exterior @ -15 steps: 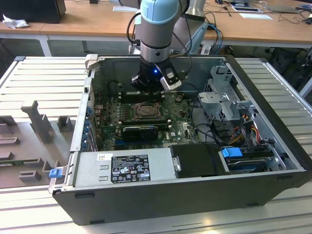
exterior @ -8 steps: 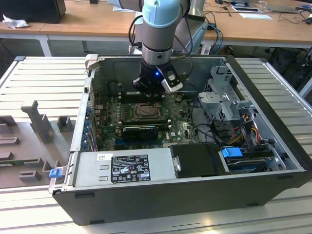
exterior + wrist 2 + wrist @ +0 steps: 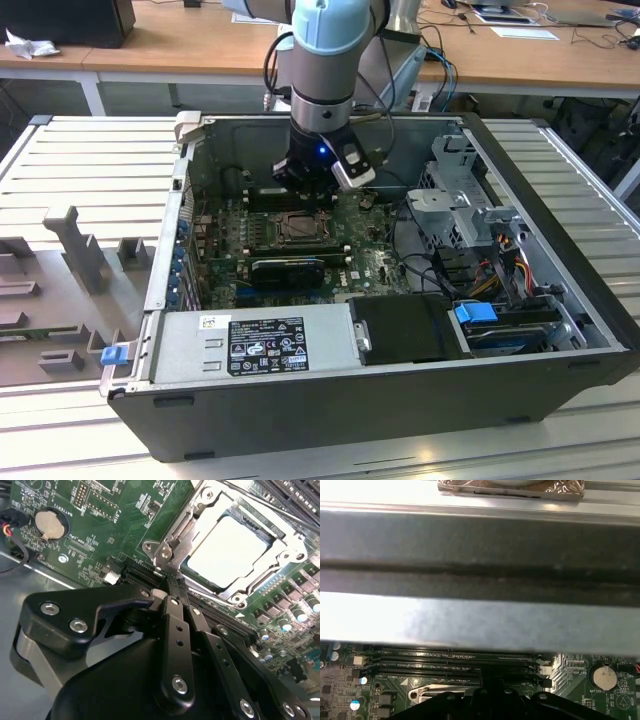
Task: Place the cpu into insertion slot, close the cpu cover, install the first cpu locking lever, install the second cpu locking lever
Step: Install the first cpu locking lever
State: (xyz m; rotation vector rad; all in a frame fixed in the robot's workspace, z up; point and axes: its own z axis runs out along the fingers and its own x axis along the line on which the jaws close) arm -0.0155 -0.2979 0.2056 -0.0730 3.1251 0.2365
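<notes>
1. One tool (image 3: 172, 582), its tips pinched together on nothing, hovers at the insertion slot (image 3: 235, 550) corner, roughly one o'clock of it.
2. Cpu (image 3: 227, 552) lies seated under the closed cpu cover (image 3: 280, 562); glare washes out its surface.
3. Levers are hard to distinguish.

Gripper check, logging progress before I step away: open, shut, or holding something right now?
Gripper: shut, holding nothing, tips at the edge of the cpu cover.

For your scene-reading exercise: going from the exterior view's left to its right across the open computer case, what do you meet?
Grey fixture blocks → green board → insertion slot → drive cage → blue latch.
</notes>
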